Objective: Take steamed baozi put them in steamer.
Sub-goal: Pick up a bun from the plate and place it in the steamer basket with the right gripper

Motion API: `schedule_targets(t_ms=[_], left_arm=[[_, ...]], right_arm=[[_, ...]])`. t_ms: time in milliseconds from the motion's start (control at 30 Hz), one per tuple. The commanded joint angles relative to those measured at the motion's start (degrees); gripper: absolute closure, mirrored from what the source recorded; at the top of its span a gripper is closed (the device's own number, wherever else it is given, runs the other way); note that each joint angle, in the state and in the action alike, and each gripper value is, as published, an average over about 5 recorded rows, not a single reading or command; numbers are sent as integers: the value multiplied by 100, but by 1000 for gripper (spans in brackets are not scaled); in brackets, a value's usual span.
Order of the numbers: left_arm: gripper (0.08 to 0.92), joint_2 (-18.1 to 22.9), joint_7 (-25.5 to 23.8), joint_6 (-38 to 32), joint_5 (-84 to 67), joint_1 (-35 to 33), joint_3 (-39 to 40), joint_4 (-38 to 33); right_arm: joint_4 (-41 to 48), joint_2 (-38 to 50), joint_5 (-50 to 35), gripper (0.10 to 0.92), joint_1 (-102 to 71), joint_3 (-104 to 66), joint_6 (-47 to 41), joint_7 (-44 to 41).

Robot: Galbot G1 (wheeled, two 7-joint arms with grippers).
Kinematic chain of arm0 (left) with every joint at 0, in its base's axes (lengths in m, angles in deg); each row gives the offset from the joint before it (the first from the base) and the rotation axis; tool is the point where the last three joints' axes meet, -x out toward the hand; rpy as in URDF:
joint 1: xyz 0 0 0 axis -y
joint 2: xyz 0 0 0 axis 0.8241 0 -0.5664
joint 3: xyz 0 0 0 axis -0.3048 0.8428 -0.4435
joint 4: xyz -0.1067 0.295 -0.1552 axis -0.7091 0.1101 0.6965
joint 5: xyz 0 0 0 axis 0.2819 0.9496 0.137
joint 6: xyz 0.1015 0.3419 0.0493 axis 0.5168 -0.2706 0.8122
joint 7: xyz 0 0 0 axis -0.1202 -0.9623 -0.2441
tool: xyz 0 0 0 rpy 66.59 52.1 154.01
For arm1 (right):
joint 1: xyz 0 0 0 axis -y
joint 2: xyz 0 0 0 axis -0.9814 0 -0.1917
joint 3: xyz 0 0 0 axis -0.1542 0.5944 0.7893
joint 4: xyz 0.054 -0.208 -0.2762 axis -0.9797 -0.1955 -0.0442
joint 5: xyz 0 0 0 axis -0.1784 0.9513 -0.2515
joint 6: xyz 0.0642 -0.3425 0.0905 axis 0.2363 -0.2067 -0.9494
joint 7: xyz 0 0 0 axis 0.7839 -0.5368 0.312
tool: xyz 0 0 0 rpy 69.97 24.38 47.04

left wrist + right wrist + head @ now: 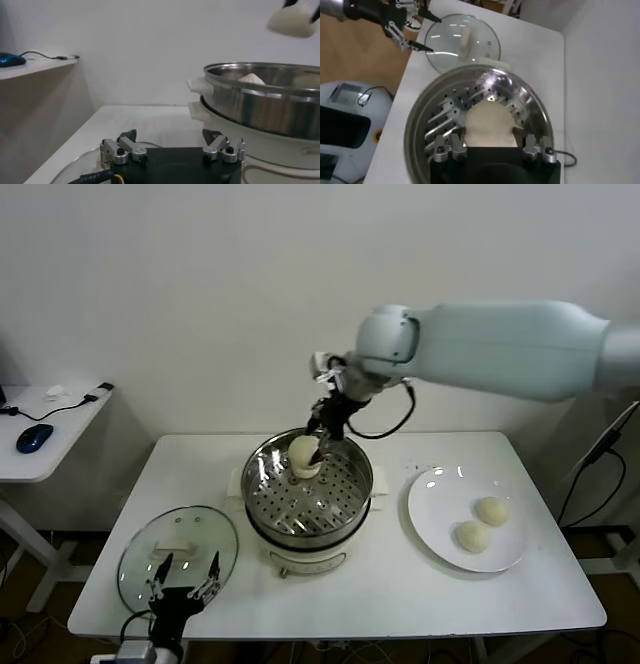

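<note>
A: Where's the right gripper (311,452)?
B: Over the steamer (308,500), toward its far rim, jaws closed on a steamed baozi (304,455) held above the perforated tray.
A: The others?
B: Two lie on the white plate (437,524), well apart from the steamer on bare tabletop (390,584).
A: The left gripper (184,577)?
B: At the near edge over the glass lid (145,549), jaws spread wide, holding nothing.
</note>
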Motion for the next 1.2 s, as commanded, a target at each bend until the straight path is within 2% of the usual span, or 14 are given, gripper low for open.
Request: schedule_targets(t_ms=[33,233,667,800,933,1067,1200], left_arm=[[177,18,3,-3,-4,6,6,25],[177,55,10,-12,16,19,44,78],[177,66,-16,51,17,19,77,42],[177,69,-16,59,18,12,88,17],[177,80,-16,73,20,-2,97,-19],[177,61,-30,75,19,-44,90,-82],[177,42,-51,92,2,-37,73,-96]], right_arm=[[986,-972,171,366,-1268,-189,-282,660],[1595,-1192,271,371,-1668,-319,-214,765],[1302,-1081,274,361,-1471,-303,-229,489],[1191,-901,351,291,-1255,-364,-51,326],[1027,-414,524,215,-579,-159,511,-376],[855,545,698,203,267,206,1045,-1398],[545,1688,1222,202,1021,886,1495,-2092]])
